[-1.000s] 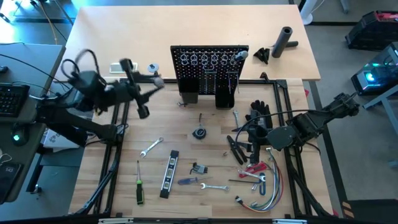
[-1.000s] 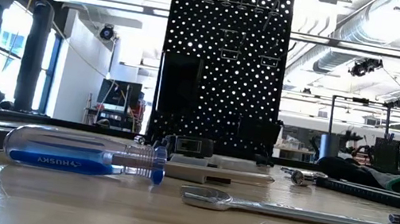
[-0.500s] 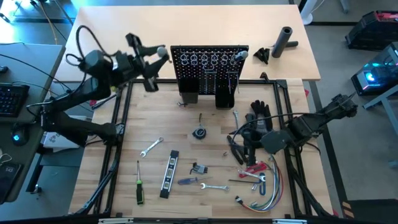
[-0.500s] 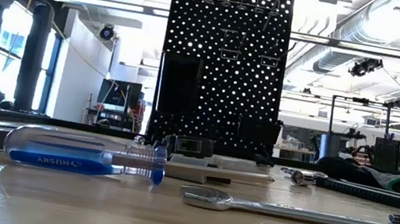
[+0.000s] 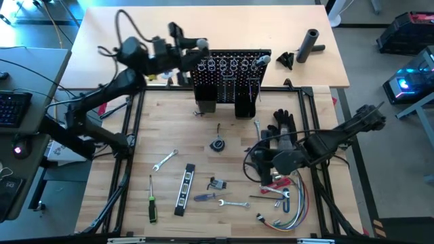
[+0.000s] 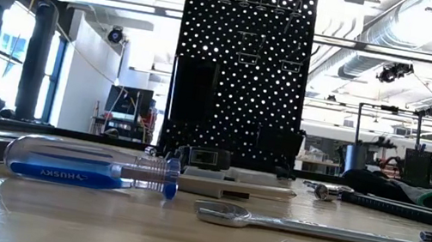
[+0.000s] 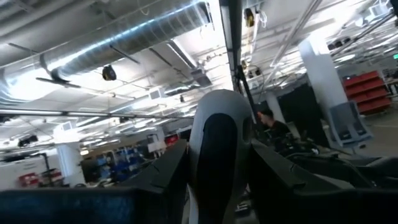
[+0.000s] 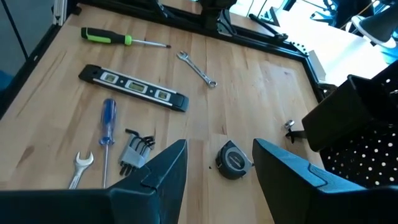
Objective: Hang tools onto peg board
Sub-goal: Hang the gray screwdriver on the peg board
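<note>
— Where is the left claw [image 5: 188,46]?

— Raised at the upper left corner of the peg board [image 5: 229,68], pinching a rounded silver-grey tool [image 7: 219,146] between its fingers [image 7: 163,171]; I cannot tell which tool it is.

— And the right claw [image 5: 261,165]?

— Well above the counter [image 5: 196,142] by the black pliers [image 5: 256,163], fingers [image 8: 163,163] spread with nothing between them.

— What lies loose?

— The green-handled screwdriver [image 5: 152,200], the black-yellow level [image 5: 184,190], a blue-handled screwdriver [image 5: 204,197], the hex keys [image 5: 216,183], a tape measure [image 5: 217,145] and silver wrenches [image 5: 165,159], all apart from each other. A black glove [image 5: 282,125] and coloured wires [image 5: 290,203] lie near the right arm.
</note>
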Tool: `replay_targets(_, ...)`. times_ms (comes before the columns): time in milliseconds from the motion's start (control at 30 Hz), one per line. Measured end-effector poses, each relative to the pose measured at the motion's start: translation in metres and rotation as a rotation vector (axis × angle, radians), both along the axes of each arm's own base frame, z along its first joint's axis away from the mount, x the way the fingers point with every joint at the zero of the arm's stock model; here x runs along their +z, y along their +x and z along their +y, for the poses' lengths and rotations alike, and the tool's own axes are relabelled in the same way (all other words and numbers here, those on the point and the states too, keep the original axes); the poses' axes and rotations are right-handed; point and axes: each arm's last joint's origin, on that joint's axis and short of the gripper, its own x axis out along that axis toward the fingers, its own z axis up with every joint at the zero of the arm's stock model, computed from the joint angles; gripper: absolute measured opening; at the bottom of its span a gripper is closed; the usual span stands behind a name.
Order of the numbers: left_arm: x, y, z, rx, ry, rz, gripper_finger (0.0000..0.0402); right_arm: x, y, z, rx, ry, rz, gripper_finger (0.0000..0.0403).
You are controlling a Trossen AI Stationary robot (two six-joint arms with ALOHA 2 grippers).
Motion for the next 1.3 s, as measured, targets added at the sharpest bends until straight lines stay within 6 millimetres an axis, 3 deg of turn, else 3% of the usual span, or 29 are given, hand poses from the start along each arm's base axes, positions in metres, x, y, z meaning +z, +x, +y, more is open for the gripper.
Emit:
replay_targets(500, -0.015, 0.066, 0.024, -0.066, 0.004, -0.006, 0.0126, -0.021, 0.02, 0.01, -0.003, -0.02, 0.04, 0.0181)
replay_targets(1300, -0.028, 0.079, 0.039, 0.004, -0.012, 0.072, 0.0126, -0.029, 0.024, 0.014, -0.004, -0.016, 0.066, 0.0181)
